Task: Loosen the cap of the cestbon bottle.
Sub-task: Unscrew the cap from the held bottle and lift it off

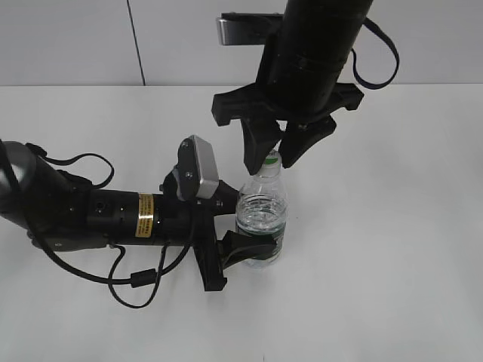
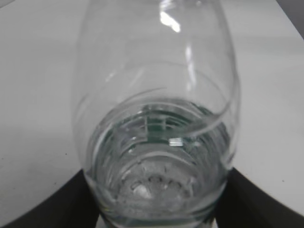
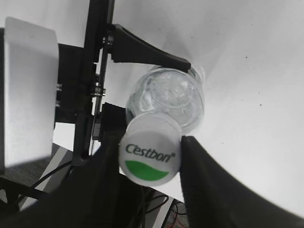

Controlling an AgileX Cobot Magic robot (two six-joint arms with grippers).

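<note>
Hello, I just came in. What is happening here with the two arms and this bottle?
The robot is working on a small water bottle that stands upright on the white table. The left gripper clamps the bottle's lower body from the side, holding it steady. The right gripper comes from above, its fingers on either side of the white cap, seemingly touching it. The cap is on the bottle; whether it is already loosened cannot be told.

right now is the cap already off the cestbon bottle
No, the white cap sits on the neck of the cestbon bottle, between the right gripper's fingers.
</note>
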